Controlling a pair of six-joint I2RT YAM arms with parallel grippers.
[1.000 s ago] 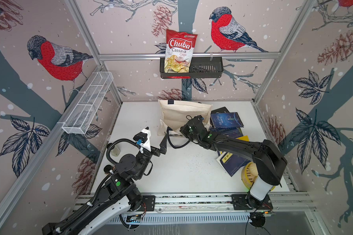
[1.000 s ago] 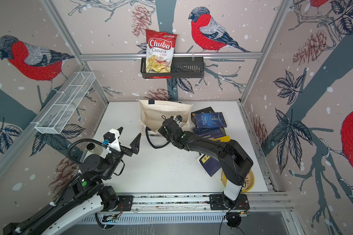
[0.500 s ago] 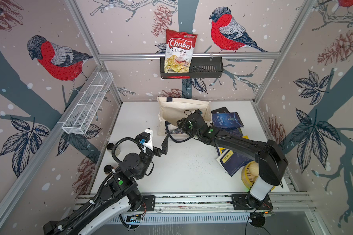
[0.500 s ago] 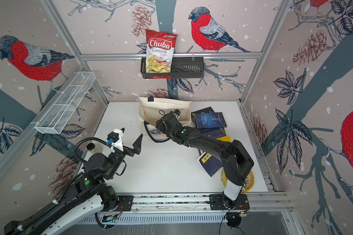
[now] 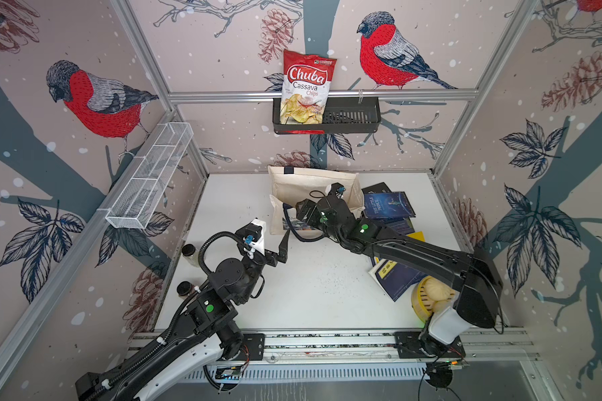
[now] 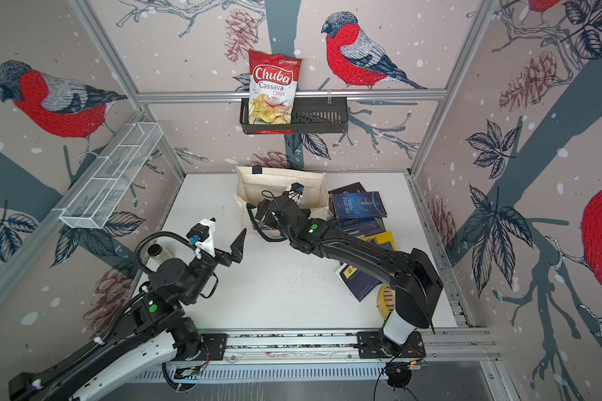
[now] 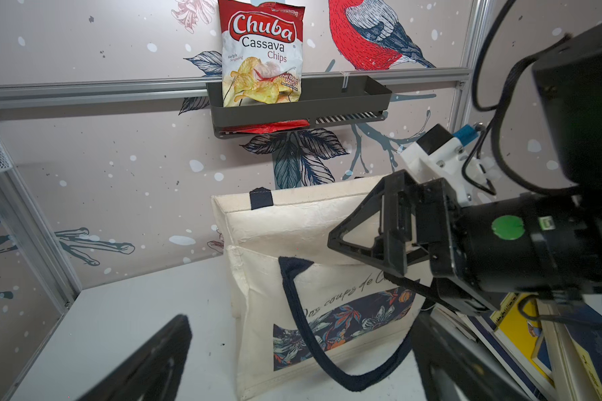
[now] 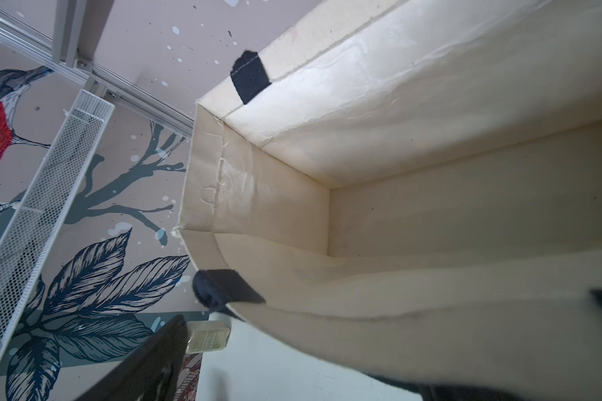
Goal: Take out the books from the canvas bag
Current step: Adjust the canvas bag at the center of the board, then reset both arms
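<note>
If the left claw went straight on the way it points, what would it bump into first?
Most likely the canvas bag: the open left gripper points at its printed side, where the navy strap hangs in front. Depth is hard to judge, but nothing else seems to lie between.

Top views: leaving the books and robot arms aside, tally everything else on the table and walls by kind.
canvas bag: 1
small jars: 2
yellow steamer basket: 1
chips bag: 1
black wall basket: 1
white wire shelf: 1
Total: 7

The right gripper risen from the front of the canvas bag to its rim, jaws gone from pinched to spread wide, bag mouth more open.
</note>
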